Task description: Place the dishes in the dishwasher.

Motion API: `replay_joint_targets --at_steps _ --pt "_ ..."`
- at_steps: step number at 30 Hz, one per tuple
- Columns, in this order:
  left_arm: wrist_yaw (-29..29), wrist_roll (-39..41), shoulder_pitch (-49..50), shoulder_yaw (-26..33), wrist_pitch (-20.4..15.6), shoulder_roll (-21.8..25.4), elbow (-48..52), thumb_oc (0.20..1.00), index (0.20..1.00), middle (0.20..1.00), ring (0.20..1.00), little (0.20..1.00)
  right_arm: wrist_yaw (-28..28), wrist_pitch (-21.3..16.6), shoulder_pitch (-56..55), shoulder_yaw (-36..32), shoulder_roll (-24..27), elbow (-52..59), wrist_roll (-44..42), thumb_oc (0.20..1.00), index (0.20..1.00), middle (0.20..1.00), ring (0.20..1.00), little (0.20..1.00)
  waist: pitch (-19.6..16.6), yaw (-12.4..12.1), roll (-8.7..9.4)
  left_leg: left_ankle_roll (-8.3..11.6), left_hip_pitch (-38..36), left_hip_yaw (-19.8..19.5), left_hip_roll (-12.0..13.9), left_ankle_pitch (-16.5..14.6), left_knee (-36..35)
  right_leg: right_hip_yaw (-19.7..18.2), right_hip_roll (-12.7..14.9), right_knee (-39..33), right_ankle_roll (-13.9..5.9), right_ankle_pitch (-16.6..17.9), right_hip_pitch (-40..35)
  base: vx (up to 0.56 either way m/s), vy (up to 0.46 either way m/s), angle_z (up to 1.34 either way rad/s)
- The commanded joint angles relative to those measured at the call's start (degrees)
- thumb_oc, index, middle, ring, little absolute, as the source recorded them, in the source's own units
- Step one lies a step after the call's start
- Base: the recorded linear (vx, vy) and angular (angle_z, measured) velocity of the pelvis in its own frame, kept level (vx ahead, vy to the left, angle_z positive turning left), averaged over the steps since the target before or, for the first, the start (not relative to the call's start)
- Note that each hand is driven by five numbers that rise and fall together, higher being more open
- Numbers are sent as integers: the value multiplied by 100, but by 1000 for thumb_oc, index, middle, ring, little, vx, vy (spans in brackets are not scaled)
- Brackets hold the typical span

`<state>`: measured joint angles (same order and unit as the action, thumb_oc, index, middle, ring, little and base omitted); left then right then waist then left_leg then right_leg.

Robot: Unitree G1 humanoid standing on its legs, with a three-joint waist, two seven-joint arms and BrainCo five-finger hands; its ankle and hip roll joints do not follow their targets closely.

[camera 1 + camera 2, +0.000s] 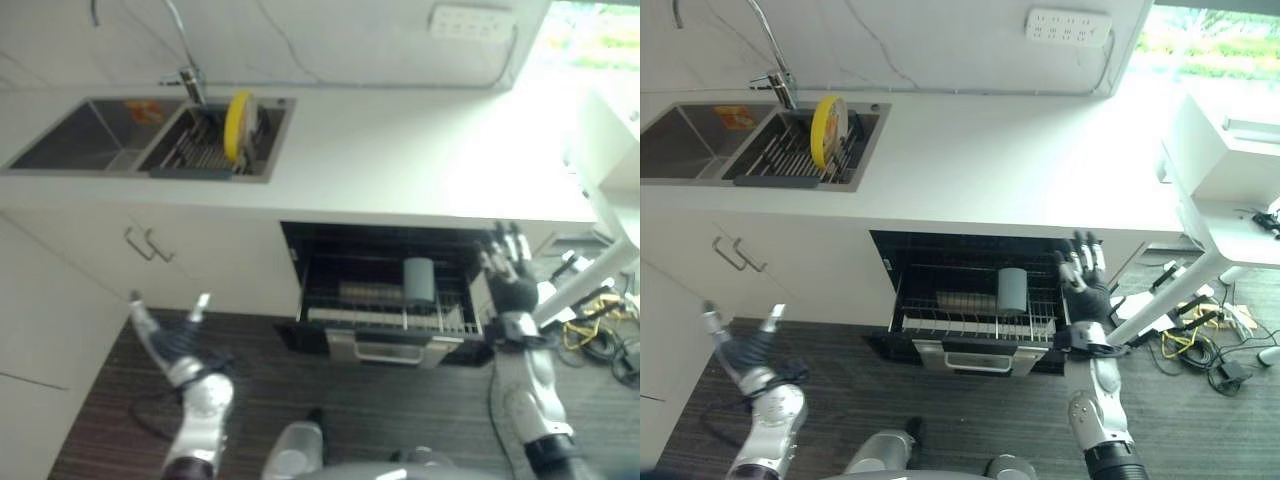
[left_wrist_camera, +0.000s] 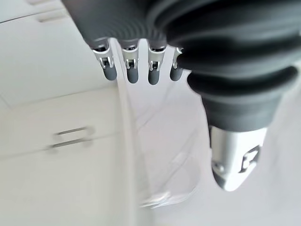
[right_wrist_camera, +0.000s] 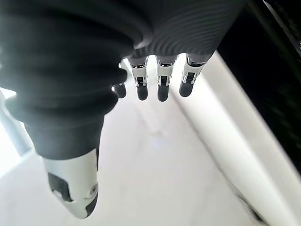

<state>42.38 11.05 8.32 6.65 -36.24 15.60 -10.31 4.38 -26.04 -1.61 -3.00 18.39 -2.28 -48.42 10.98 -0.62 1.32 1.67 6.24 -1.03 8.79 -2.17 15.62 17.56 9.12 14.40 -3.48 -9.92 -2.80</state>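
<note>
I read no legible writing. Yellow plate (image 1: pixel 828 130) stands on edge in the sink rack (image 1: pixel 790 155), well left of the open dishwasher (image 1: pixel 980 300) holding a grey cup (image 1: pixel 1011 290). Left robot hand (image 1: pixel 740 350) and right robot hand (image 1: pixel 1083 280) both spread wide, empty.

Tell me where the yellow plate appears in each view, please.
Left eye view: yellow plate upright in the sink rack, upper left.
Right eye view: same plate, further left.
Left wrist view: not in it.
Right wrist view: not in it.
Shared landmark: the faucet beside the plate.
</note>
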Motion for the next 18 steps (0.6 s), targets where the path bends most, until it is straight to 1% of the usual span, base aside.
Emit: replay_joint_targets --at_steps 1,2,3,4,5,6,7,8,9,10,11,12,13,14,15,16,17,18 --pt "-610 236 -138 -407 -584 432 752 1000 1000 1000 1000 1000 -112 -250 17 -103 91 690 23 1000 1000 1000 1000 1000 37 49 -49 132 -809 388 -93 -128 -1026 -558 262 -247 -296 278 -65 -61 507 0" --pt "-636 258 -135 -401 -545 442 830 1000 1000 1000 1000 1000 -121 -271 -58 -139 55 748 11 1000 1000 1000 1000 1000 22 59 -45 102 -826 397 -153 -143 -1048 -563 333 -269 -370 357 -44 -83 391 12" --pt "-696 279 -157 -419 -338 473 964 1000 1000 1000 1000 1000 -145 -275 -148 -186 -32 764 -2 1000 1000 1000 1000 1000 -3 97 -35 26 -878 458 -266 -173 -1116 -600 484 -287 -531 553 19 -114 416 8" --pt "-678 307 -207 -521 42 528 936 1000 1000 1000 1000 1000 -66 -138 -172 -138 -157 686 -27 1000 1000 1000 1000 1000 -24 80 -22 -90 -933 576 -444 -213 -1214 -566 644 -267 -644 946 154 -126 412 -11" --pt "-627 242 -205 -545 309 559 908 1000 1000 1000 1000 1000 -54 -71 -147 -89 -176 634 -97 1000 1000 1000 1000 1000 -29 30 -27 -127 -943 645 -487 -221 -1241 -481 669 -259 -662 1030 187 -145 344 -43" --pt "-711 418 -166 -578 710 581 799 1000 1000 1000 1000 1000 -61 -49 -100 -9 -241 577 -148 1000 1000 1000 1000 1000 -46 -71 -49 -183 -960 774 -531 -216 -1321 -264 659 -116 -672 1104 242 -135 236 -58" --pt "-912 740 -94 -583 1082 623 669 1000 1000 1000 1000 1000 -116 -115 -128 35 -265 580 -107 1000 1000 1000 1000 1000 -49 -117 -64 -267 -968 852 -576 -237 -1388 -228 524 90 -667 1012 308 -137 226 -82" --pt "-1065 905 -36 -574 1316 636 556 1000 1000 1000 1000 1000 -162 -185 -176 52 -253 597 -68 1000 1000 1000 1000 1000 -62 -110 -71 -328 -943 872 -626 -236 -1437 -271 333 257 -647 917 382 -103 180 -77" --pt "-1158 1060 23 -578 1500 628 408 1000 1000 1000 1000 1000 -197 -236 -226 49 -242 614 -19 1000 1000 1000 1000 1000 -76 -95 -69 -391 -914 864 -691 -230 -1481 -339 128 406 -612 818 441 -79 165 -53" --pt "-1268 1315 89 -577 1701 567 158 1000 1000 1000 1000 1000 -276 -339 -268 47 -204 594 73 1000 1000 1000 1000 1000 -100 -76 -72 -437 -863 820 -778 -204 -1531 -443 -162 494 -526 722 484 -51 141 -6" --pt "-1402 1459 116 -571 1736 509 -98 1000 1000 1000 1000 1000 -349 -416 -270 64 -171 570 146 1000 1000 1000 1000 1000 -109 -52 -60 -458 -848 797 -861 -207 -1548 -526 -368 565 -454 660 525 -33 154 14" --pt "-1460 1438 122 -578 1778 331 -663 1000 1000 1000 1000 1000 -403 -545 -228 84 -90 481 218 1000 1000 1000 1000 1000 -120 -25 -33 -467 -798 802 -999 -186 -1557 -533 -681 563 -319 562 545 1 106 10" --pt "-1609 1472 96 -610 1908 285 -981 1000 1000 1000 1000 1000 -437 -614 -207 92 -30 443 262 1000 1000 1000 1000 1000 -116 10 -16 -467 -761 790 -1061 -197 -1520 -575 -756 462 -258 508 538 20 60 7" --pt "-1775 1413 54 -657 1869 250 -1386 1000 1000 1000 1000 1000 -451 -655 -208 46 35 422 291 1000 1000 1000 1000 1000 -108 48 -17 -465 -723 721 -1100 -195 -1471 -646 -817 308 -158 389 471 43 -22 0" --pt "-1898 1321 9 -684 1884 230 -1680 1000 1000 1000 1000 1000 -435 -702 -226 -13 144 386 275 1000 1000 1000 1000 1000 -93 115 -20 -446 -699 656 -1130 -203 -1407 -778 -933 133 -57 271 406 49 -63 3" --pt "-2258 1269 9 -810 2100 175 -2197 1000 1000 1000 1000 1000 -419 -720 -205 -118 342 328 245 1000 1000 1000 1000 1000 -71 182 -23 -392 -670 628 -1132 -282 -1147 -737 -931 -167 46 177 299 42 -51 11" --pt "-2396 1257 47 -863 2029 159 -2371 1000 1000 1000 1000 1000 -389 -730 -177 -112 426 319 243 1000 1000 1000 1000 1000 -58 213 -16 -391 -655 666 -1134 -370 -981 -741 -919 -233 87 151 282 52 -14 31" --pt "-2545 1214 96 -924 1951 118 -2546 1000 1000 1000 1000 1000 -400 -766 -158 -113 523 336 391 1000 1000 1000 1000 1000 -21 278 3 -380 -562 715 -1136 -503 -660 -893 -924 -288 154 140 275 55 38 41"
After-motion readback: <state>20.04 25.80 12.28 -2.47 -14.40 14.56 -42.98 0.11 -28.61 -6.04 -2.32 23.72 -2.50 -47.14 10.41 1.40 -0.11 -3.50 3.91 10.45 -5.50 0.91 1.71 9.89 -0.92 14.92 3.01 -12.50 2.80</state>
